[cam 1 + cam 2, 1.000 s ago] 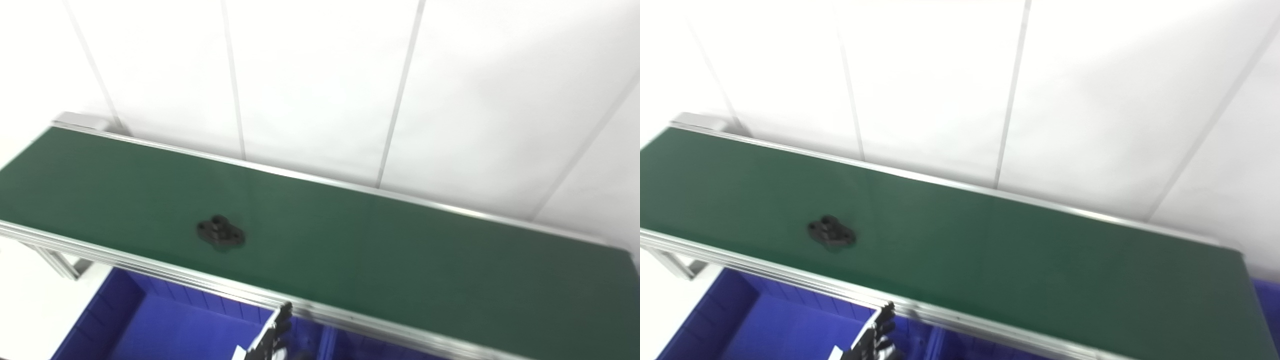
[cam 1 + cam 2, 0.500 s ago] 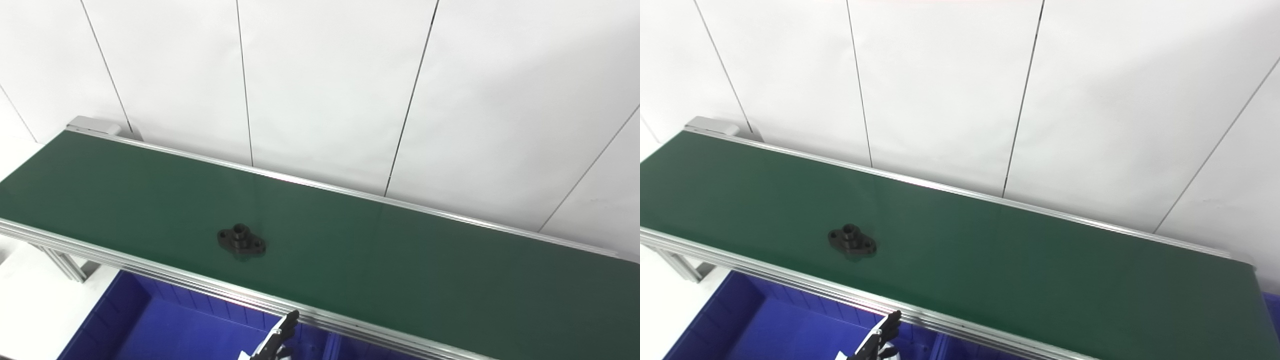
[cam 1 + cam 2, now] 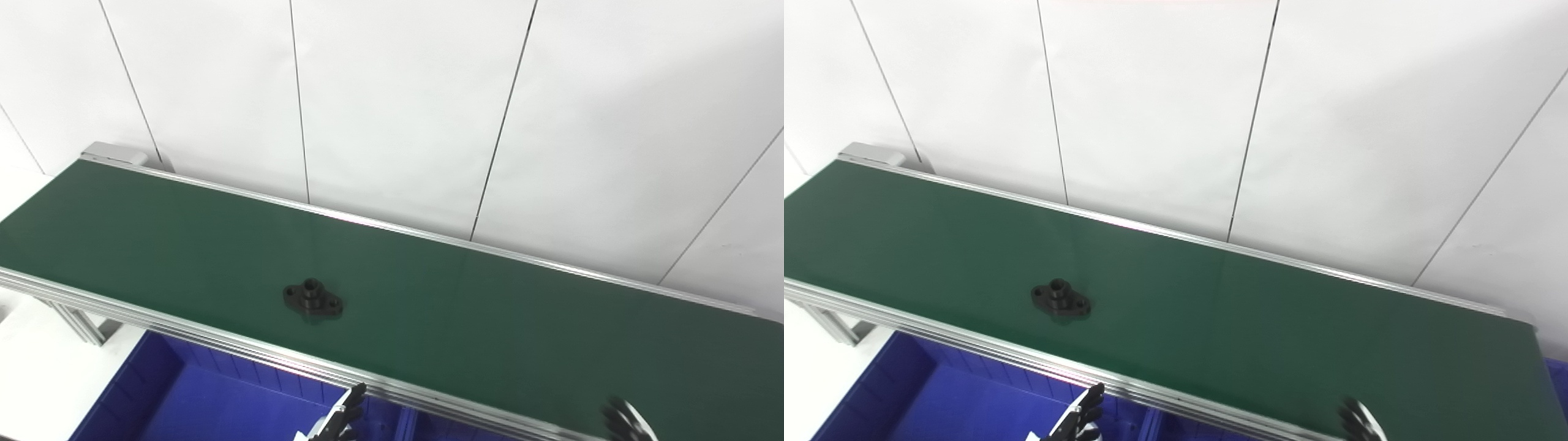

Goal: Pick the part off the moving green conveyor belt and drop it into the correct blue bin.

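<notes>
Blue bins below belt (image 3: pixel 490 324), contents unclear.

Black part (image 3: pixel 313 298) on green belt (image 3: pixel 490 318) (blue bin (image 3: pixel 202 404)).

Far beyond both hands you see a white panelled wall (image 3: pixel 398 104), split by thin dark seams (image 3: pixel 299 98). Up and left of the left hand sits a grey end housing (image 3: pixel 113 152); nearer stands an aluminium leg (image 3: pixel 76 321).
</notes>
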Robot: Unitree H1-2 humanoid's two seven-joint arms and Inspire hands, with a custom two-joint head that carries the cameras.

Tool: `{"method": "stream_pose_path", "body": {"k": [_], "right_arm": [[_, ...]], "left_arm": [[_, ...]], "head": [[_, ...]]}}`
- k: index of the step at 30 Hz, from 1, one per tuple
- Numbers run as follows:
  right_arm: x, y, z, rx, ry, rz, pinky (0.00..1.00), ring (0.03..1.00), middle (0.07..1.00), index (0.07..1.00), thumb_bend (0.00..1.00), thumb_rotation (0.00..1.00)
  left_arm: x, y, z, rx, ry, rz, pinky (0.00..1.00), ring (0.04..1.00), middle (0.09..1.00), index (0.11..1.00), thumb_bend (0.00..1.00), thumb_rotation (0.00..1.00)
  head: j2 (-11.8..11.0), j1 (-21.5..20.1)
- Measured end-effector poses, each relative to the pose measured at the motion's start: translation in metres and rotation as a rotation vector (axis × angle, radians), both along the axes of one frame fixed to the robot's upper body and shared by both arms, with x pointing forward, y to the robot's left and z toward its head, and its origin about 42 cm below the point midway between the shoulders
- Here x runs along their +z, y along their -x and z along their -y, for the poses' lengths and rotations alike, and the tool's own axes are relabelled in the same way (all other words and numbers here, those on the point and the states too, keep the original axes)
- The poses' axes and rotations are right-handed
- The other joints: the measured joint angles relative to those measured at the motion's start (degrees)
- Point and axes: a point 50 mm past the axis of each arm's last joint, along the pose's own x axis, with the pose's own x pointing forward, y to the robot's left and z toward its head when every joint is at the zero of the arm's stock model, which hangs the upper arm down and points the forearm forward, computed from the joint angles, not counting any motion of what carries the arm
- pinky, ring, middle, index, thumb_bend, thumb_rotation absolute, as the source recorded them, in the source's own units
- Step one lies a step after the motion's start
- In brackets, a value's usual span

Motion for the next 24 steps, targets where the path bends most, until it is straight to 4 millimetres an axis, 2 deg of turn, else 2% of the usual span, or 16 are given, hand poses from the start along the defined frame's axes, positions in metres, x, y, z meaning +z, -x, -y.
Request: {"method": "stream_pose_path", "body": {"k": [1, 4, 8, 11, 16, 24], "right_arm": [[0.007, -0.01, -0.006, 0.021, 0.033, 0.023, 0.65, 0.746, 0.787, 0.824, 0.79, 0.27], [0.026, -0.037, -0.021, 0.086, 0.095, 0.094, 0.65, 0.739, 0.789, 0.817, 0.82, 0.26], [0.045, -0.064, -0.036, 0.135, 0.235, 0.127, 0.55, 0.668, 0.752, 0.81, 0.84, 0.38], [0.056, -0.084, -0.049, 0.173, 0.384, 0.135, 0.52, 0.641, 0.743, 0.822, 0.82, 0.44], [0.067, -0.117, -0.072, 0.224, 0.542, 0.142, 0.51, 0.632, 0.738, 0.834, 0.81, 0.49], [0.077, -0.159, -0.115, 0.281, 0.655, 0.167, 0.48, 0.604, 0.726, 0.821, 0.85, 0.5]], "left_arm": [[0.001, 0.0, 0.0, -0.002, 0.0, 0.0, 0.82, 0.892, 0.928, 0.925, 0.53, 0.67], [0.002, 0.0, 0.0, -0.011, 0.002, -0.002, 0.82, 0.889, 0.925, 0.928, 0.53, 0.67], [0.003, 0.001, 0.0, -0.015, 0.005, -0.001, 0.8, 0.877, 0.917, 0.931, 0.52, 0.66], [0.01, 0.001, 0.0, -0.013, 0.021, 0.017, 0.81, 0.87, 0.913, 0.934, 0.53, 0.67], [0.01, 0.001, 0.001, -0.018, 0.022, 0.014, 0.81, 0.87, 0.913, 0.937, 0.52, 0.69], [0.011, 0.001, 0.001, -0.02, 0.024, 0.015, 0.82, 0.877, 0.917, 0.94, 0.53, 0.7]], "head": [[0.4, -0.3], [0.9, -0.7], [1.5, -1.6], [1.8, -1.5], [1.9, -1.9], [2.1, -1.9]]}}
